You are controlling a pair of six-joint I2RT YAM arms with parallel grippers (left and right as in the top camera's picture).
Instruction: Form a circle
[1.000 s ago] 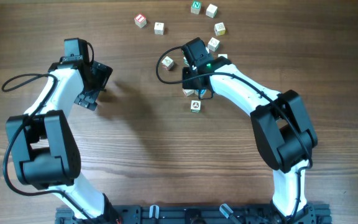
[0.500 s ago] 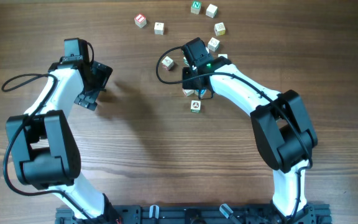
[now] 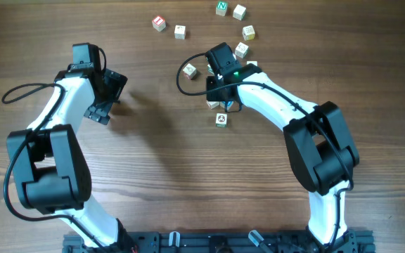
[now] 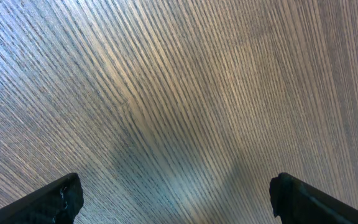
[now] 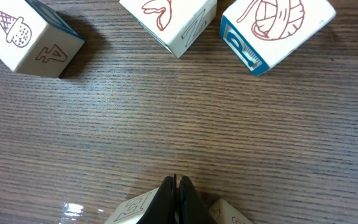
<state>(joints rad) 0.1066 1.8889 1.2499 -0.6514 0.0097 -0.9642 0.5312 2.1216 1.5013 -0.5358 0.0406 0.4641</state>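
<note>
No circle shows. Several small pale wooden cubes lie scattered at the top middle of the table, among them a red-faced cube (image 3: 159,23), a green-faced cube (image 3: 221,8) and a lone cube (image 3: 221,120) nearest the front. My right gripper (image 3: 222,102) (image 5: 177,186) is shut and empty, its tips down on the wood between two cubes (image 5: 132,211) (image 5: 225,214). Ahead of it lie an ice-cream cube (image 5: 33,37), a red-drawing cube (image 5: 169,22) and a yarn cube (image 5: 275,28). My left gripper (image 3: 109,97) (image 4: 178,193) hangs wide open over bare wood.
The wooden table (image 3: 153,161) fills the view. Both arm bases stand on a black rail (image 3: 216,242) at the front edge. The left arm is well to the left of the cubes, apart from them.
</note>
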